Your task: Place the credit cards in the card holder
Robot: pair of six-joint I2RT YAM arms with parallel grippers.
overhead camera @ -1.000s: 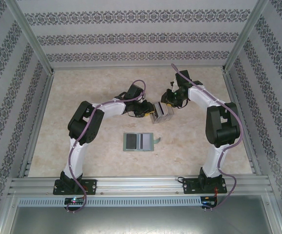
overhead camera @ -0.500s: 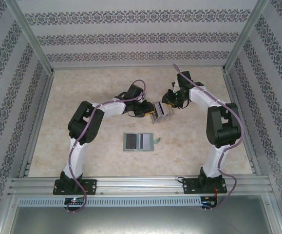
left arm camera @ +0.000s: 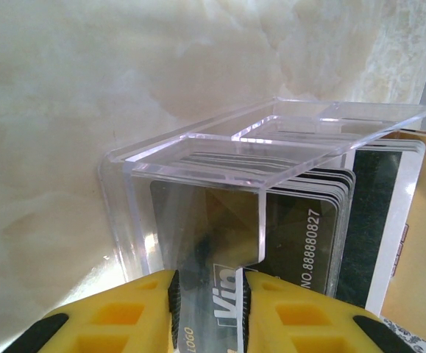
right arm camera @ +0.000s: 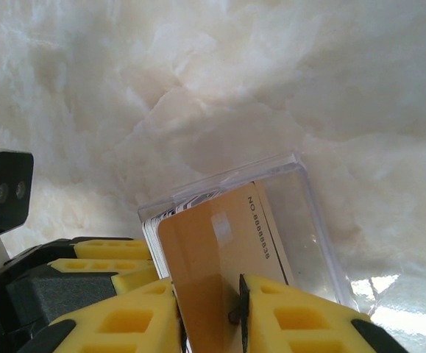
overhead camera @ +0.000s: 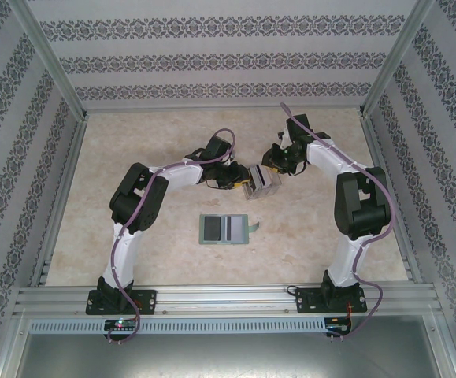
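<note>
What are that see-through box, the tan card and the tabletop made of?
Clear box: rigid transparent plastic, probably acrylic; glossy, sharp edges, cards visible through it. Tan card: thin stiff plastic, slight sheen, printed number. Tabletop: cream marble look, possibly laminate.

Two arms, left arm (overhead camera: 137,201) and right arm (overhead camera: 359,206). Two grippers, one per arm: left gripper (overhead camera: 242,179) and right gripper (overhead camera: 269,167). One clear box (overhead camera: 264,186). One wallet (overhead camera: 225,229), mid-tabletop (overhead camera: 172,264). One tan card (right arm camera: 216,254). Several dark cards (left arm camera: 304,220), stacked too tightly to count exactly.
</note>
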